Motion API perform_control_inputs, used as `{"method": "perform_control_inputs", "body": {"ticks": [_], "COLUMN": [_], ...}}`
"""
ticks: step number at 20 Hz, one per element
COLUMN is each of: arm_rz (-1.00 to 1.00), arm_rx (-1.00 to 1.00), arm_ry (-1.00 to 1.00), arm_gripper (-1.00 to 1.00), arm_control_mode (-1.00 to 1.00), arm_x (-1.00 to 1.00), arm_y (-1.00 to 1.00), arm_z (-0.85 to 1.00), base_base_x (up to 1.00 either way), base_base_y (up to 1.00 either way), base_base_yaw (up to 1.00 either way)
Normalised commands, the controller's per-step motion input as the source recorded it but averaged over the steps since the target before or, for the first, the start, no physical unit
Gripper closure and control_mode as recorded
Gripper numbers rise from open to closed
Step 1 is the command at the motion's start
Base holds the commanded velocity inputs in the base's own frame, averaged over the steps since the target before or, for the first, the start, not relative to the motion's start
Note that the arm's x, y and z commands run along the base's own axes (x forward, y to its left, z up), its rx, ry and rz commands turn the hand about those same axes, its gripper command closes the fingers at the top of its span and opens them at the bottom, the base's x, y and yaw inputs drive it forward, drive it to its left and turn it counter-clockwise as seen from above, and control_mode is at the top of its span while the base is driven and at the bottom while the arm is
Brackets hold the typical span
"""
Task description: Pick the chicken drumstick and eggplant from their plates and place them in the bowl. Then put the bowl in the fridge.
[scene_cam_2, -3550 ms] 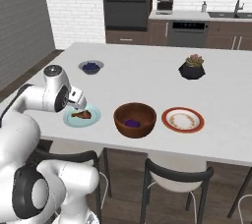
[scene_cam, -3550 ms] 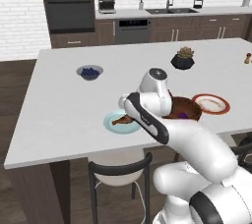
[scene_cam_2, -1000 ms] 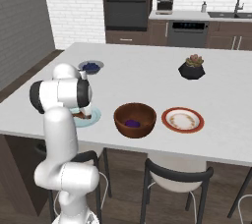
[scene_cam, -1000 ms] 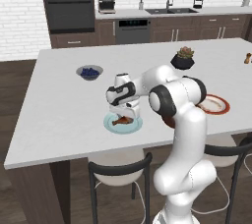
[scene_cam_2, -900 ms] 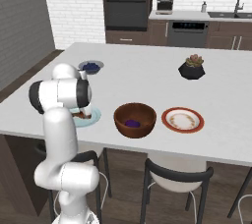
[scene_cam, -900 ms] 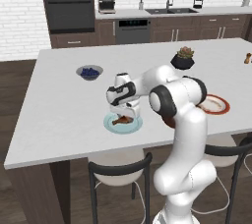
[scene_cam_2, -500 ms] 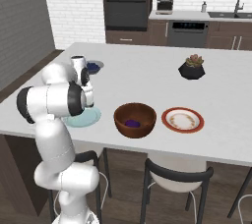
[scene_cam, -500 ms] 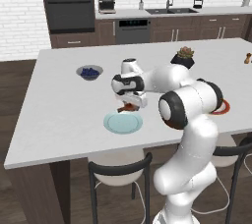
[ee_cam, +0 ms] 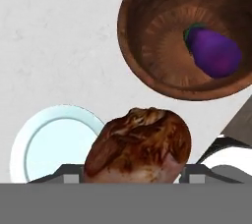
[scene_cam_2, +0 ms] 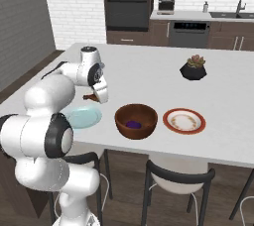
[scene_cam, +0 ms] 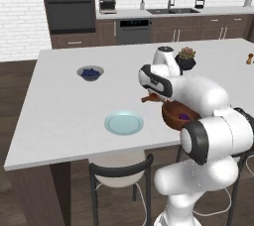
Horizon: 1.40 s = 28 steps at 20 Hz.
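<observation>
Jaws part-open and clamping the drumstick [ee_cam: 139,145], the arm is carrying it off the teal plate [scene_cam: 123,122]; next, releasing above the bowl [scene_cam_2: 136,120] beside the eggplant [ee_cam: 215,52].

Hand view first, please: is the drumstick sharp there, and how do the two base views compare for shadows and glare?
In the hand view the drumstick fills the foreground, soft and low in detail, while the eggplant in the bowl has a faint sheen; in the left base view the counter is evenly lit, without glare; in the right base view the bowl throws only a faint shadow.
</observation>
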Motion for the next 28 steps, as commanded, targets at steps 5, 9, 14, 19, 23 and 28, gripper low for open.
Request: {"method": "perform_control_inputs", "body": {"ticks": [5, 9, 14, 19, 23, 28], "arm_rz": [0.00, 0.00, 0.00, 0.00, 0.00, 0.00], "arm_rx": [0.14, -0.01, -0.08, -0.03, 0.00, 0.00], "arm_ry": [-0.15, 0.02, 0.04, 0.03, 0.00, 0.02], "arm_gripper": [1.00, 1.00, 1.00, 1.00, 1.00, -1.00], "arm_control_mode": [-1.00, -1.00, -1.00, -1.00, -1.00, -1.00], "arm_x": [-0.33, 0.00, 0.14, 0.37, 0.20, 0.01], "arm_y": [-1.00, -0.99, -0.75, -0.48, 0.00, 0.10], "arm_z": [0.52, 0.04, -0.29, -0.53, -0.32, -0.27], "base_base_x": [0.00, 0.00, 0.00, 0.00, 0.00, 0.00], "base_base_y": [0.00, 0.00, 0.00, 0.00, 0.00, 0.00], "base_base_yaw": [0.00, 0.00, 0.00, 0.00, 0.00, 0.00]}}
